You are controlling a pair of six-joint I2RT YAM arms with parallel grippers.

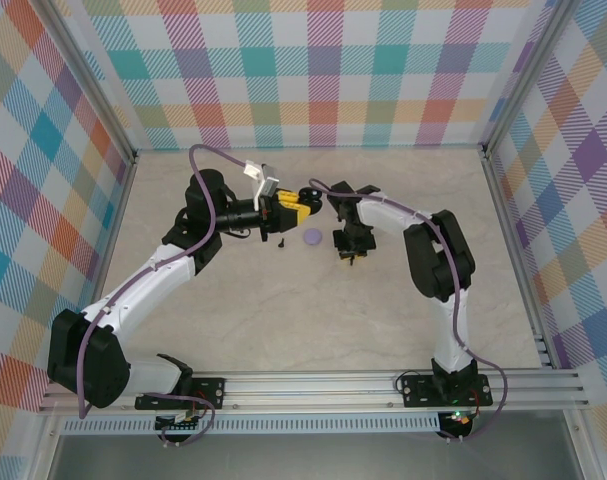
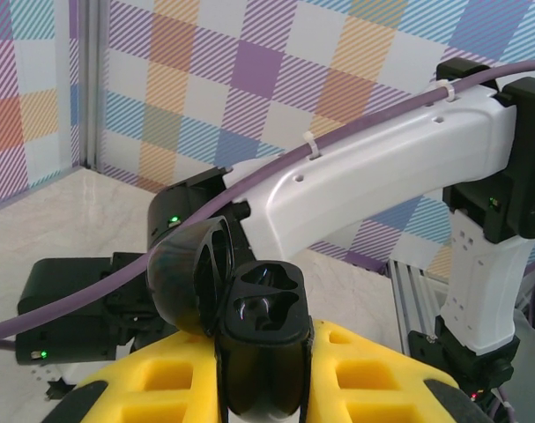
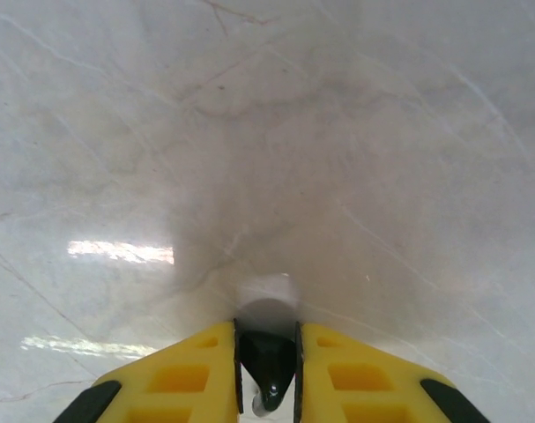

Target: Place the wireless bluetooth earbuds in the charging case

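Observation:
My left gripper (image 2: 265, 328) is shut on a black charging case (image 2: 263, 352) and holds it upright above the table. The case's lid (image 2: 189, 280) is flipped open to the left, and both sockets (image 2: 263, 295) are empty. In the top view this gripper (image 1: 301, 207) sits mid-table, pointing right. My right gripper (image 1: 350, 256) points straight down just right of it. Its yellow fingers (image 3: 205, 370) are shut on a small black earbud (image 3: 269, 361) close over the marble table (image 3: 338, 159). The rest of the wireless bluetooth earbuds are hard to make out.
A round pale lilac case (image 1: 313, 237) lies on the table between the two grippers. A tiny dark thing (image 1: 281, 241) lies under the left gripper. Checked walls (image 1: 323, 70) enclose the table on three sides, and an aluminium rail (image 1: 323, 385) runs along the near edge.

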